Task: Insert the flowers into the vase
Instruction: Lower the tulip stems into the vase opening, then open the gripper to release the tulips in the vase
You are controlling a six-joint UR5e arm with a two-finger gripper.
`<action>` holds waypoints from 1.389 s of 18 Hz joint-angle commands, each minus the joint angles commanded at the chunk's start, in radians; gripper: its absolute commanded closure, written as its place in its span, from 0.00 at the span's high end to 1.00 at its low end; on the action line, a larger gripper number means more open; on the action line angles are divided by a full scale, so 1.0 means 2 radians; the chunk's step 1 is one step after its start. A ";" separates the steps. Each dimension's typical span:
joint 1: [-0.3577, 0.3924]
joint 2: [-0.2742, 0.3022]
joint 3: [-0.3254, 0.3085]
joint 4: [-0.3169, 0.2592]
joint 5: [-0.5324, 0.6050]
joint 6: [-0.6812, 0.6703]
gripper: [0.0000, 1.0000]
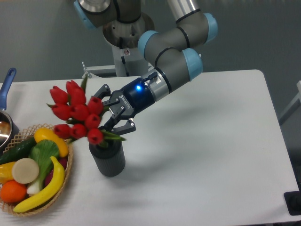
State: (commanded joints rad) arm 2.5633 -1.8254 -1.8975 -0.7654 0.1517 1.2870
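Nearest to the camera, well below and to the left of the jaws: a round woven basket [69,165] at the front left corner of the white table [211,155], filled with a yellow banana [47,188], an orange fruit [12,191], a pale round slice [25,170], a green leafy vegetable [44,155], a dark green cucumber [18,149] and a yellow pepper [49,139].

Just below the jaws: a small dark grey ribbed cylinder vase [109,160], upright on the table, just beside the basket.

Over the vase mouth, green stems and leaves; above it and leaning to the left of the jaws, a tight bunch of red tulip buds with green leaves [77,113]. Flowers therefore over the vase, not yet in it, tilted away from the fingers.

Black two-finger gripper [112,114] just to the right of the bunch, fingers spread apart, upper finger near the red buds, lower finger near the leaves above the vase rim. Cannot tell if any finger touches the bunch, or if it is held between them.

Behind the jaws: blue light on the wrist, then the grey arm with light blue joints [174,56].

Far left of the jaws, at the table edge: a pot with a blue handle [6,89], only partly in view.
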 joint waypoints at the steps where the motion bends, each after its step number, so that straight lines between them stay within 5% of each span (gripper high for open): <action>1: 0.001 0.000 -0.002 0.000 0.008 0.000 0.98; 25: 0.006 0.012 -0.016 -0.002 0.202 -0.008 1.00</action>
State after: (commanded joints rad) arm 2.5756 -1.8010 -1.9298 -0.7685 0.5551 1.2701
